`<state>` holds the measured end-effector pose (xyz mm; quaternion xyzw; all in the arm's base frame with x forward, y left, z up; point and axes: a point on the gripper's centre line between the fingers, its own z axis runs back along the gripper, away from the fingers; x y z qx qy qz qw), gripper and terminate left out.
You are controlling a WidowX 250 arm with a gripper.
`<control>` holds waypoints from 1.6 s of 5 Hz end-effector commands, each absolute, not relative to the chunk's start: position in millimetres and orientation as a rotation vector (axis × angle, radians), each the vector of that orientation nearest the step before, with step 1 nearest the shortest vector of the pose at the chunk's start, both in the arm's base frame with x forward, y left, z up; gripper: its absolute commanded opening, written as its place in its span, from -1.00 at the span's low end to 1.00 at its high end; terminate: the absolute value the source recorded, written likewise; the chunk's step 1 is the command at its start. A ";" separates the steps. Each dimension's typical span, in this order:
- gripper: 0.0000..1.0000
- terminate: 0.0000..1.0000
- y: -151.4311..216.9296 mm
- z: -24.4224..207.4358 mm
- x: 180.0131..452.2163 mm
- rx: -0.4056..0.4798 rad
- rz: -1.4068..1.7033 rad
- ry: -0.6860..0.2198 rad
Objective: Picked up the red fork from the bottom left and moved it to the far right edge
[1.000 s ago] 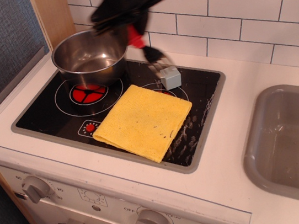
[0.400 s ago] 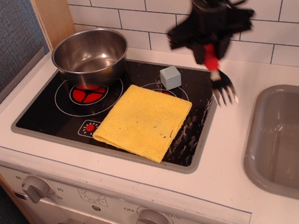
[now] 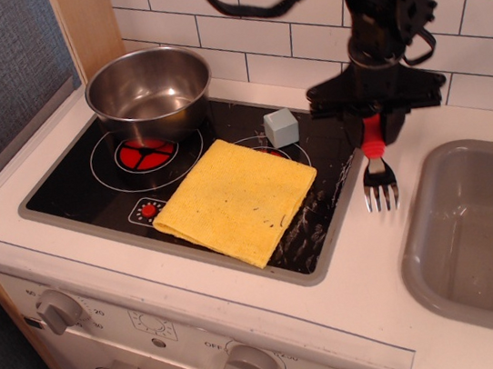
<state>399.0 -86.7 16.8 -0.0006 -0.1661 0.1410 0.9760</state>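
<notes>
I had the gripper (image 3: pixel 373 130) clenched on the red fork (image 3: pixel 378 172), its handle pinched between the jaws and the tines hanging straight down. A second before, the fork was up at the back of the cooktop (image 3: pixel 81 185) beside the pot (image 3: pixel 149 93). Since then the arm had swung across to the right — and in the last fraction of a second it had dropped, so the tines now sat over the far right edge (image 3: pixel 378 239), the white strip between the cooktop rim and the sink (image 3: pixel 475 244). I could not tell whether the tips were touching the counter or just above it. The yellow cloth (image 3: pixel 236 200) and grey block (image 3: pixel 282 127) had not moved. I judged the carry essentially done — only the release was left.
</notes>
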 end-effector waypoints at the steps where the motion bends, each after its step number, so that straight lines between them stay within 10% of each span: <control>1: -1.00 -1.00 -88.5 31.7 391.3 -0.025 0.216 -0.362; 2: 1.00 -1.00 -84.8 34.5 391.3 -0.019 0.246 -0.357; 6: 1.00 -1.00 -66.1 121.1 375.9 -0.094 0.191 -0.502; 8: 1.00 -1.00 -66.1 121.1 375.9 -0.094 0.191 -0.502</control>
